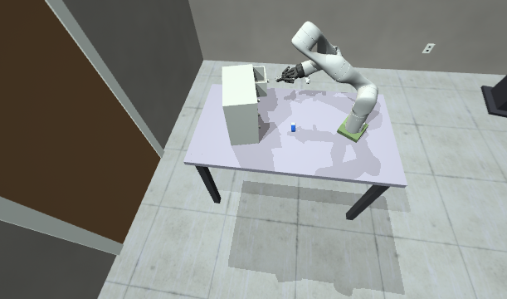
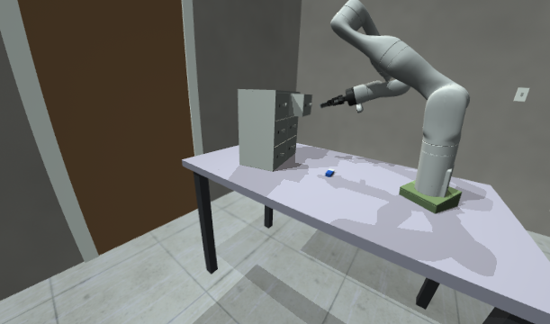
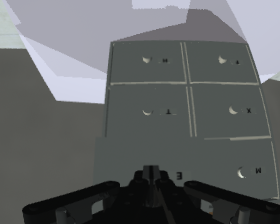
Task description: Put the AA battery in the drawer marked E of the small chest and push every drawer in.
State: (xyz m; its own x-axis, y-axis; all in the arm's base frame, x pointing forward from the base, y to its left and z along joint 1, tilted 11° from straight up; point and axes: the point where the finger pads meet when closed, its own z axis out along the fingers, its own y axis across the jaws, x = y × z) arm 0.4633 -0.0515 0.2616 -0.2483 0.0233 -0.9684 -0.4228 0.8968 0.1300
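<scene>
Near the front of the top view, the pale lilac flat counter (image 1: 245, 159) on dark legs carries it all. About mid-frame lies the small blue AA battery (image 1: 293, 128), on its own, nothing touching it. To its right sits the green square base block (image 1: 343, 132) w/ the white bendy robot arm (image 1: 363, 97) on it.

Left of the battery stands the small light-grey box chest (image 1: 237, 104). Its top drawer, a grey open tray (image 1: 260, 74), sticks out toward the arm at the upper middle of the frame. I think it's out so the battery can drop in. The letter on it is too small to read, so I can't say it's E. The other drawers look pushed in.

Farthest back, the dark end effector (image 1: 285, 77) hangs in the air just beside the drawer front, not touching. Its fingers are pressed together w/ nothing in them, prob. for poking or pushing.

The battery is well apart from the end effector: lower in the frame, down on the counter, a bit to the right.
</scene>
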